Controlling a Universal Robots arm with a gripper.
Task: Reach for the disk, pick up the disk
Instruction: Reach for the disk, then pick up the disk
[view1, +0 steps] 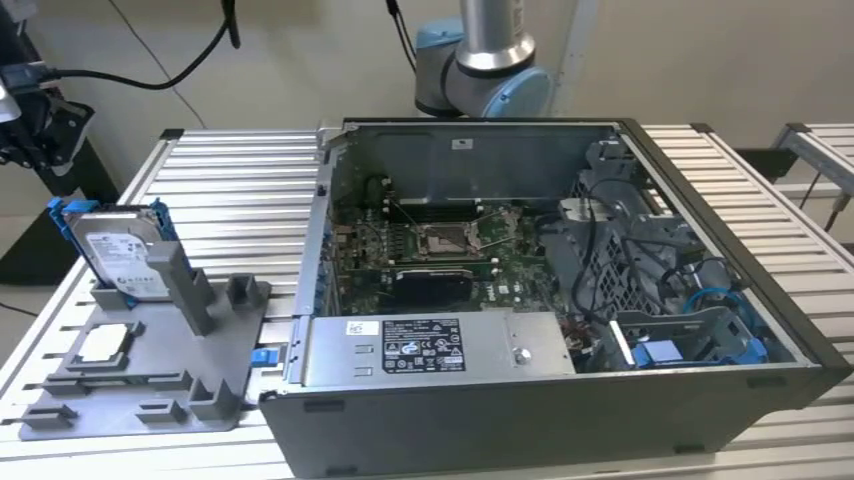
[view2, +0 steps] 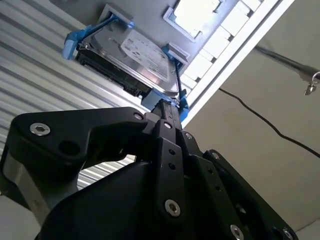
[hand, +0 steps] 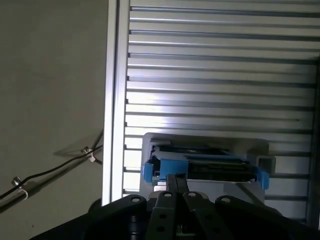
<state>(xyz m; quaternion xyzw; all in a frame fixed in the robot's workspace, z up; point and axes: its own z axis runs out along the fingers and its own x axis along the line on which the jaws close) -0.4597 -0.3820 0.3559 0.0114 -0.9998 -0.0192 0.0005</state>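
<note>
The disk (view1: 120, 255) is a silver-grey drive with a white label and blue side rails. It stands on edge in a slot of a grey fixture (view1: 200, 330) on the table, at the exterior view's left. Both wrist views show the disk (view2: 137, 55) (hand: 200, 167) just beyond the black fingers. My gripper (view2: 169, 107) (hand: 176, 181) is shut with its fingertips pressed together and nothing held. It sits a short way off the disk, its tip lined up near one blue rail end, with no contact.
A small square silver chip (view1: 104, 343) (view2: 197, 12) lies on the same fixture beside the disk. A large open computer case (view1: 534, 260) sits at the table's middle and right. Black hardware with a cable (view1: 34, 120) hangs at the exterior view's left edge. The slatted table's edge (hand: 116, 100) runs close by.
</note>
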